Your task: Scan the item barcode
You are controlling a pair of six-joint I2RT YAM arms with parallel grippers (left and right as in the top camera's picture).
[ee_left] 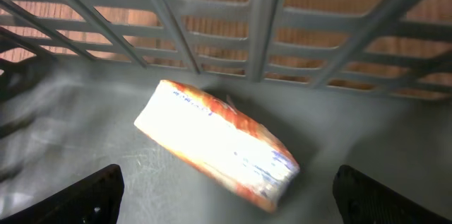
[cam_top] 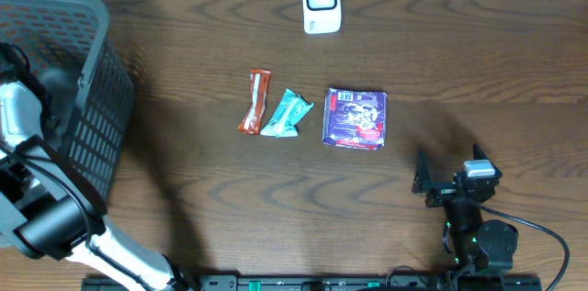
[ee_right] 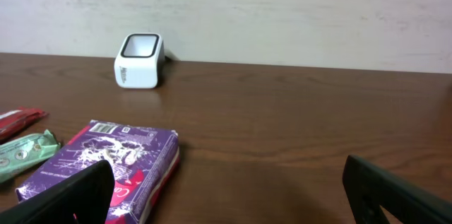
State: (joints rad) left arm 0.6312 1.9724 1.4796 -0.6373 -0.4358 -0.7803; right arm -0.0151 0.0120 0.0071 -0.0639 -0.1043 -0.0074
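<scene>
Packet, orange and white, lies flat on the grey floor of the basket, just ahead of and between the spread fingers of my left gripper, which hangs over it with nothing in its grasp. Glare washes out the print, so I can't say whether a barcode faces up. Just beyond the packet rises the basket's slatted wall. My right gripper is spread wide too and holds nothing, low over the table. Close ahead of its left finger sits a purple box. Further left of that lie a teal wrapper and a red bar. Far ahead and to the left, near the table's back edge, stands the white scanner, its dark-rimmed window facing upward, well apart from everything else.
</scene>
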